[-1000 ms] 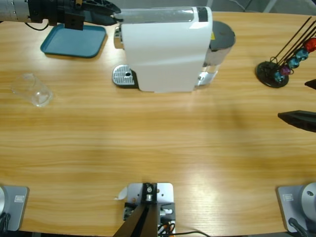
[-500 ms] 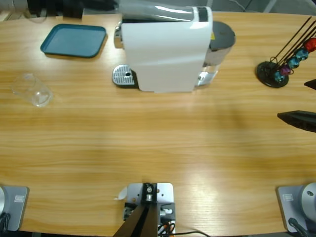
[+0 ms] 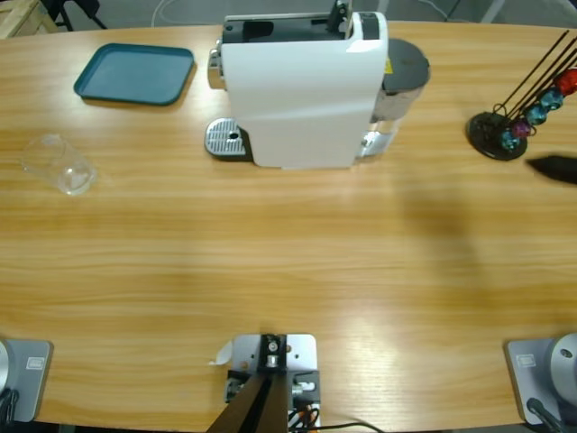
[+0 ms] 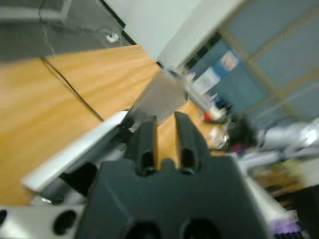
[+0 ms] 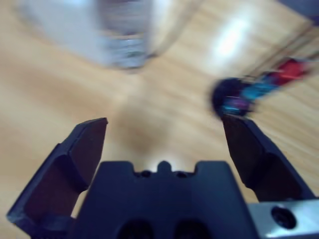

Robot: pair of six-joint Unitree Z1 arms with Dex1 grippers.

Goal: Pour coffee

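Observation:
The white coffee machine [image 3: 302, 90] stands at the table's back middle, its top lever raised over a black opening, its drip grate [image 3: 225, 140] bare. A clear tumbler [image 3: 59, 164] lies far left, apart from the machine. No coffee shows anywhere. My left gripper [image 4: 164, 122] is out of the high view; its jaws stand close together with nothing between them, and a silver-grey flap [image 4: 159, 97] sits just beyond. My right gripper [image 5: 164, 124] is open wide above bare wood, with only a dark tip of the right gripper [image 3: 557, 168] at the right edge.
A teal tray [image 3: 135, 74] lies at the back left. A black capsule rack [image 3: 500, 135] with coloured capsules stands at the right, just beyond my right gripper; the rack [image 5: 239, 102] is blurred in the right wrist view.
The left arm has left the machine's top and gone out of the high view at the upper left. The machine's lever now stands raised. The right gripper has drawn back toward the right edge.

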